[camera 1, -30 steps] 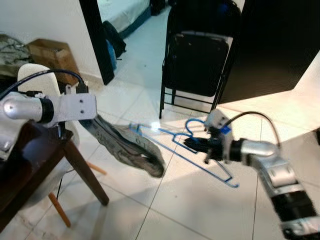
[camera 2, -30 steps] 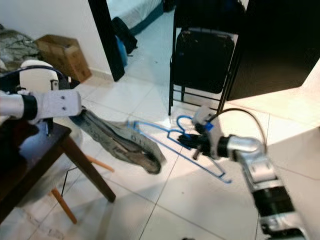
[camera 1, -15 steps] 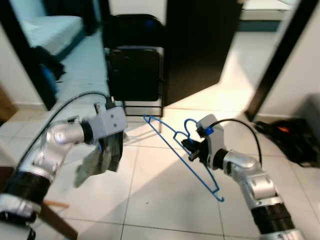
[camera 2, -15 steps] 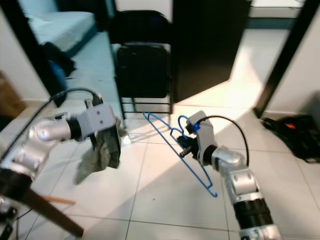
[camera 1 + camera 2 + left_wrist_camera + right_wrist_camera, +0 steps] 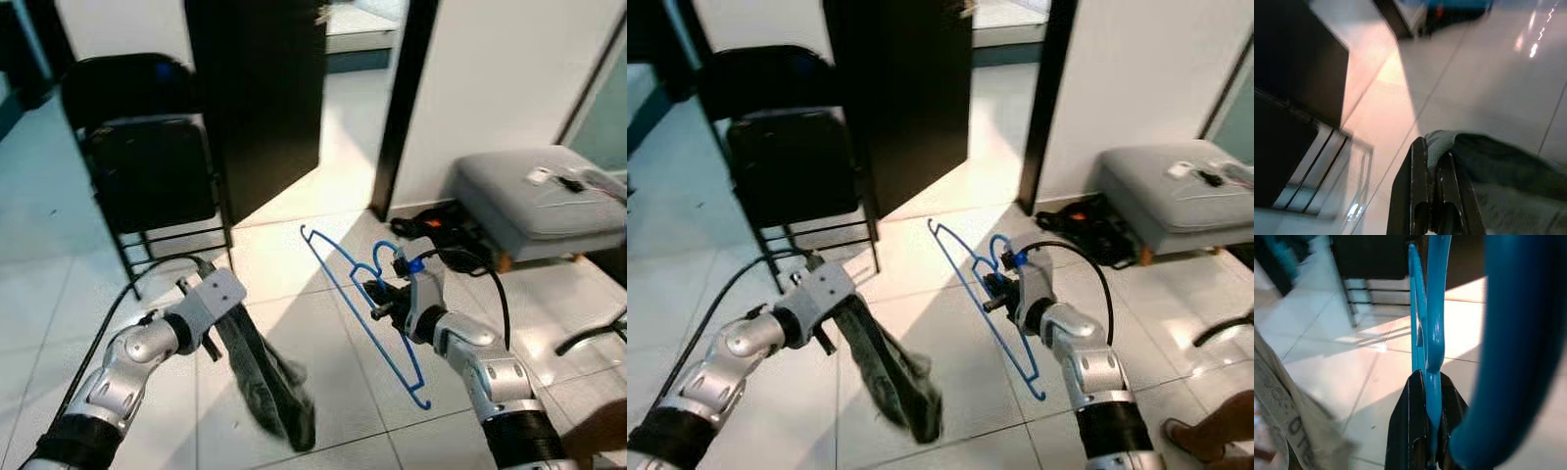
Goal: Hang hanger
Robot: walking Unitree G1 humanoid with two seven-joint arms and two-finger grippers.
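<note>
A blue wire hanger [image 5: 364, 304] hangs in the air above the tiled floor, right of centre. My right gripper [image 5: 379, 297] is shut on it just below its hook; in the right wrist view the fingers [image 5: 1409, 423] pinch the blue wire [image 5: 1432, 352]. My left gripper [image 5: 220, 323] sits low on the left, shut on the top of a dark grey garment [image 5: 266, 387] that dangles down toward the floor. The left wrist view has the fingers [image 5: 1420, 196] clamped on the grey cloth [image 5: 1498, 166].
A black folding chair [image 5: 147, 166] stands at the back left beside a dark open door [image 5: 257, 93]. A grey padded stool [image 5: 534, 201] sits at the right, with a black-and-orange item [image 5: 436, 223] on the floor by it. A person's foot [image 5: 1205, 436] is at the lower right.
The camera has swung right: the chair slid left and the stool and doorway came into view. The garment now hangs straight down from my left gripper. The hanger stays in my right gripper.
</note>
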